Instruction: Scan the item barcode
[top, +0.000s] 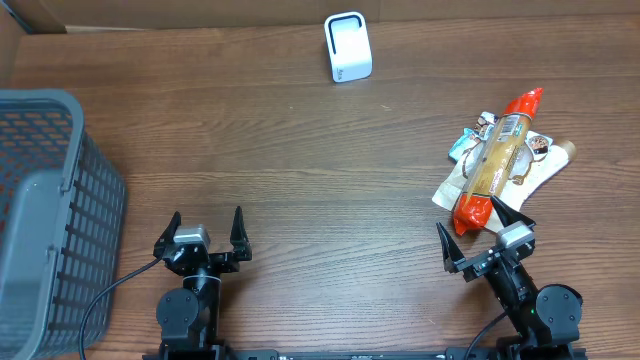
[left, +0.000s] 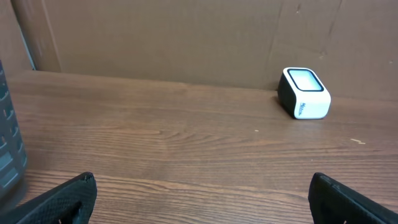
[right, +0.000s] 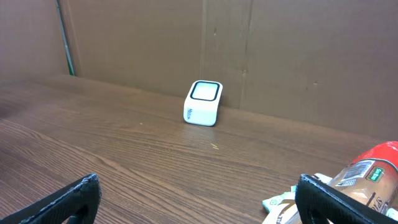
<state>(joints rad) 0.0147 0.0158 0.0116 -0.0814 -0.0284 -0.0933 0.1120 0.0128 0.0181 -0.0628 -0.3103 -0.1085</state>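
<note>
Left gripper (top: 207, 222) and right gripper (top: 470, 222) gape wide, empty; the glossy orange tube-shaped packet (top: 497, 155) lies on crinkly flat pouches (top: 455, 186), right of the boxy white scanner (top: 348, 47), toward the arms

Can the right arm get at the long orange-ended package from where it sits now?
Probably yes. The right claw stands open just short of the orange-ended package, with nothing between them. The package lies atop flat pouches, so a low grab might catch those too.
</note>
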